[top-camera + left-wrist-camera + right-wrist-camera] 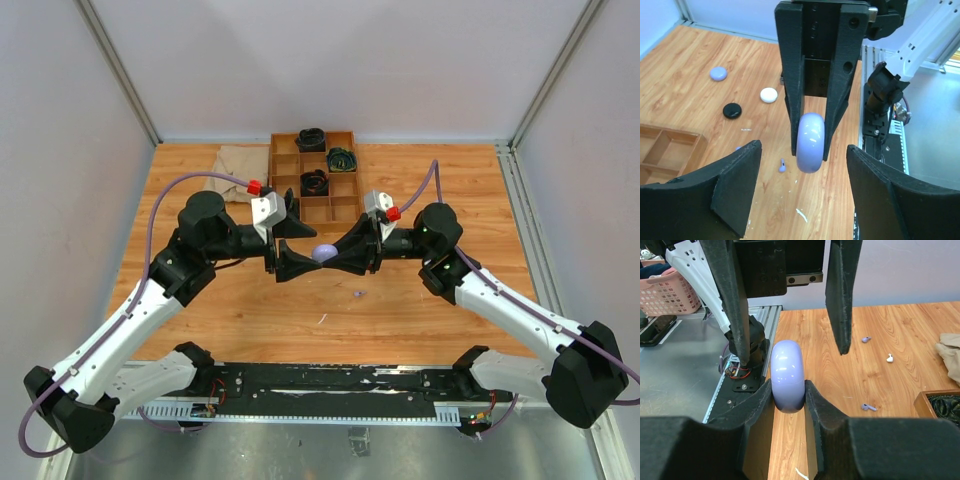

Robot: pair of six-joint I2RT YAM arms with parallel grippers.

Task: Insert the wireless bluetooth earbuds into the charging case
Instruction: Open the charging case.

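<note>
The lilac charging case (787,375) hangs edge-on above the table, closed, with my right gripper (788,400) shut on its two flat faces. My left gripper (804,190) faces it from the other side, open, its fingers (840,295) wide apart and clear of the case (810,142). In the top view both grippers meet at the case (323,253) over the table's middle. Loose earbuds lie on the wood: a lilac one (782,166) just below the case, another lilac one (866,339) and a white one (889,358) farther off.
Three round pucks, lilac (718,73), white (768,94) and black (732,110), lie on the table. A wooden compartment tray (315,175) holding coiled cables stands at the back, a beige cloth (235,165) to its left. A white scrap (322,319) lies near the front.
</note>
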